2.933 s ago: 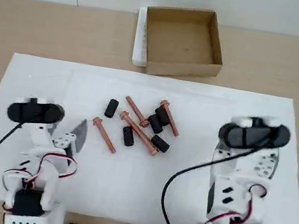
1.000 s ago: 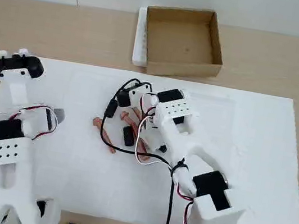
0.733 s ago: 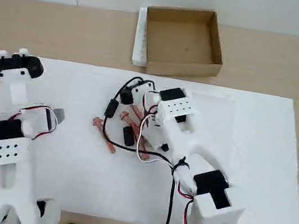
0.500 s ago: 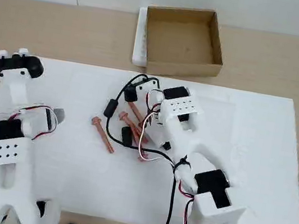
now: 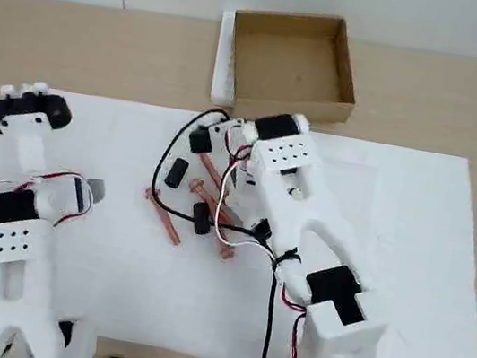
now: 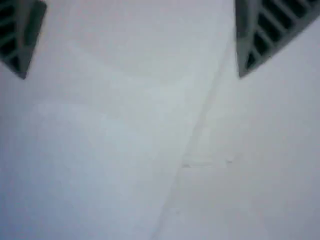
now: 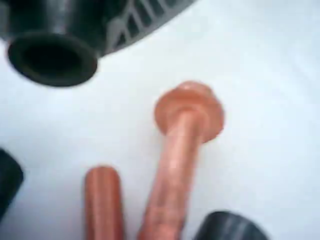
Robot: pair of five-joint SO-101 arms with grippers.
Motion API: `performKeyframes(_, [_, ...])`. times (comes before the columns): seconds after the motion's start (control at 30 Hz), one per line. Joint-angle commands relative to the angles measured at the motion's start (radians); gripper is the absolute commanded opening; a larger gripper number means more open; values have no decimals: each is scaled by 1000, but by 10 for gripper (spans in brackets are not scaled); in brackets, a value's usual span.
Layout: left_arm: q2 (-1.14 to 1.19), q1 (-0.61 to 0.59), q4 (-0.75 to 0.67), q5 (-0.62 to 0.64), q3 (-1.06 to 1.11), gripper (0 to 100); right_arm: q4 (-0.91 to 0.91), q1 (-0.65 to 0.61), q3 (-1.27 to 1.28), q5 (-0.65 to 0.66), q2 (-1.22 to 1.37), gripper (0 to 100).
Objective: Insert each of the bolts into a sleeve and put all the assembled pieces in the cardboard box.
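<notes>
While my left gripper [image 6: 135, 37] hangs jaws apart over the white sheet [image 6: 125, 165], my right gripper [image 5: 201, 141] is clamped on a black sleeve [image 7: 52, 59] by the scattered bolts [image 7: 186, 117]; the cardboard box [image 5: 288, 107] sits beyond.

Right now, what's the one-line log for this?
left gripper: open over paper | right gripper: shut on sleeve, above bolts
</notes>
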Motion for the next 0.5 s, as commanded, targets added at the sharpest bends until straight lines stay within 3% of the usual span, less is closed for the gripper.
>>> performKeyframes(0.0, [0,23,40,3,-71,258,44,16,-103,-14,-18,4])
performKeyframes(0.2, [87,135,44,0,-120,257,48,108,-144,-48,-18,4])
performKeyframes(0.47, [522,305,80,49,-357,255,61,124,-143,-72,-85,4])
